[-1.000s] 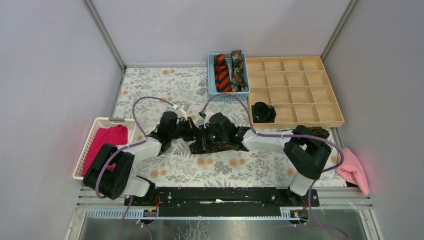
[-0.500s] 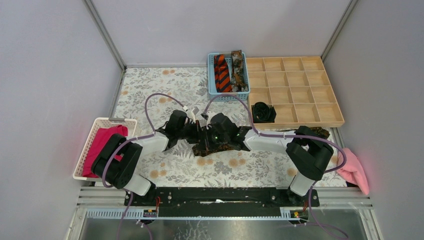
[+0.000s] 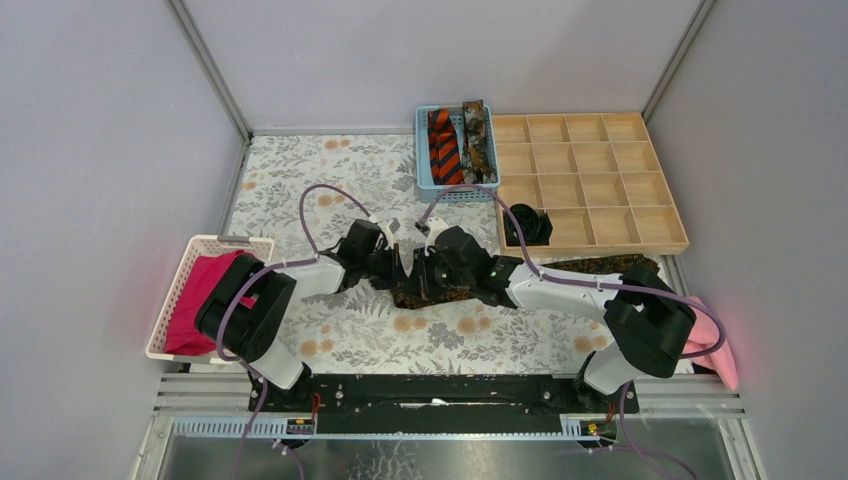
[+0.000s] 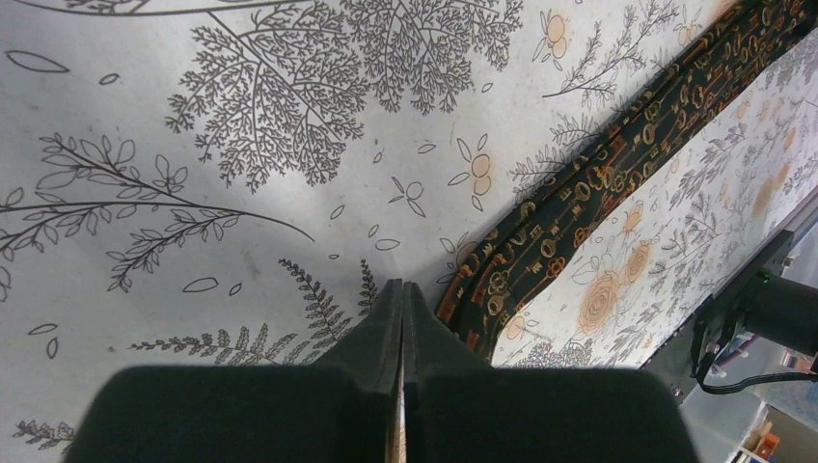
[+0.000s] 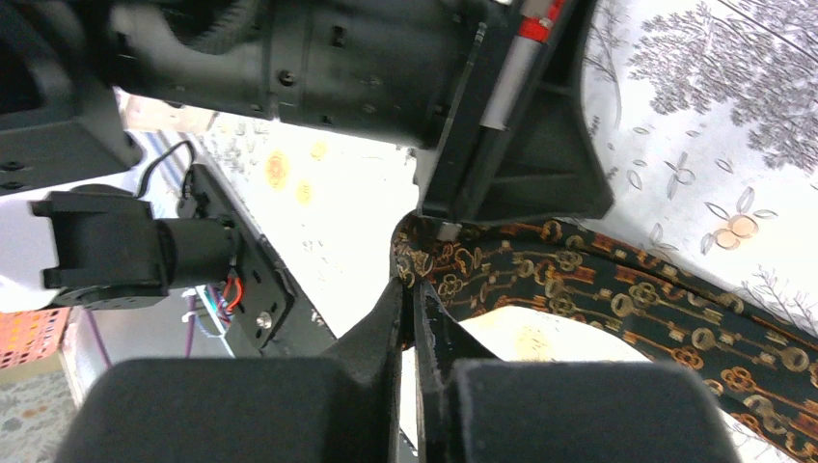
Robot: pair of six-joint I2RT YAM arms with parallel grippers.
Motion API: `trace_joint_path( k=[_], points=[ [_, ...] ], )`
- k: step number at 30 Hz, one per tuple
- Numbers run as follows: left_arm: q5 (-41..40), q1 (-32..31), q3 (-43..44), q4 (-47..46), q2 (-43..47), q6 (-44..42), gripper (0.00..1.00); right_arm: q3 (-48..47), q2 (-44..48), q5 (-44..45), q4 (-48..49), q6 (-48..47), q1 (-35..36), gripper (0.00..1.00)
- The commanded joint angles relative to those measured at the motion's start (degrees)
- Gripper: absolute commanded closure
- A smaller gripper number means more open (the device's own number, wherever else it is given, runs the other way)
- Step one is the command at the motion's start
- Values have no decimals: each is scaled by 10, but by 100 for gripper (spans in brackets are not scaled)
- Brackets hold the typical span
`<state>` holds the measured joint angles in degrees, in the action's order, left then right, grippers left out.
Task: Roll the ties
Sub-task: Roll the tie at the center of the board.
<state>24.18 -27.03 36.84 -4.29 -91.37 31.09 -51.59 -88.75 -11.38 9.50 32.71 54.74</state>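
Observation:
A dark brown tie with a gold key pattern (image 3: 600, 264) lies as a long strip on the floral table, from the centre to the right. It also shows in the left wrist view (image 4: 579, 193) and in the right wrist view (image 5: 617, 289). My right gripper (image 3: 425, 272) (image 5: 413, 282) is shut on its folded left end. My left gripper (image 3: 403, 262) (image 4: 402, 285) is shut, its tips on the table just left of that fold, facing the right one. An orange-and-black striped tie (image 3: 441, 146) and a brown mottled tie (image 3: 476, 140) lie in the blue basket. A black coiled tie (image 3: 524, 224) sits in the wooden tray.
The blue basket (image 3: 456, 190) stands at the back centre. The wooden compartment tray (image 3: 600, 180) is at the back right. A white basket (image 3: 172, 300) holding a magenta cloth (image 3: 205, 290) is at the left. A pink cloth (image 3: 708, 340) lies off the table's right edge.
The left gripper has come down to the table, both grippers staying close together. The brown tie's right end has stayed put, with less of it hidden by the arm; the right arm's elbow swung right.

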Motion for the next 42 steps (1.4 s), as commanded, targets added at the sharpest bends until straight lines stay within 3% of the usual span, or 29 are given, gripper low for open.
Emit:
trace_joint_path(
  k=[1,19,28,35,40,42],
  points=[
    [-7,-4,0,13,-8,-20,100,20,18,36,3,-11,-7,100],
    [-66,-6,7,42,53,-18,100,61,27,88,-39,-30,-52,100],
    [-47,-14,19,28,9,-19,100,66,-7,111,-75,-36,-52,99],
    [-48,-15,29,34,15,-19,100,61,-35,151,-91,-39,-52,76],
    [-52,-17,33,39,21,-21,100,49,-45,166,-113,-49,-52,74],
    [-52,-17,34,39,22,-22,100,44,-43,161,-113,-52,-52,63]
  ],
)
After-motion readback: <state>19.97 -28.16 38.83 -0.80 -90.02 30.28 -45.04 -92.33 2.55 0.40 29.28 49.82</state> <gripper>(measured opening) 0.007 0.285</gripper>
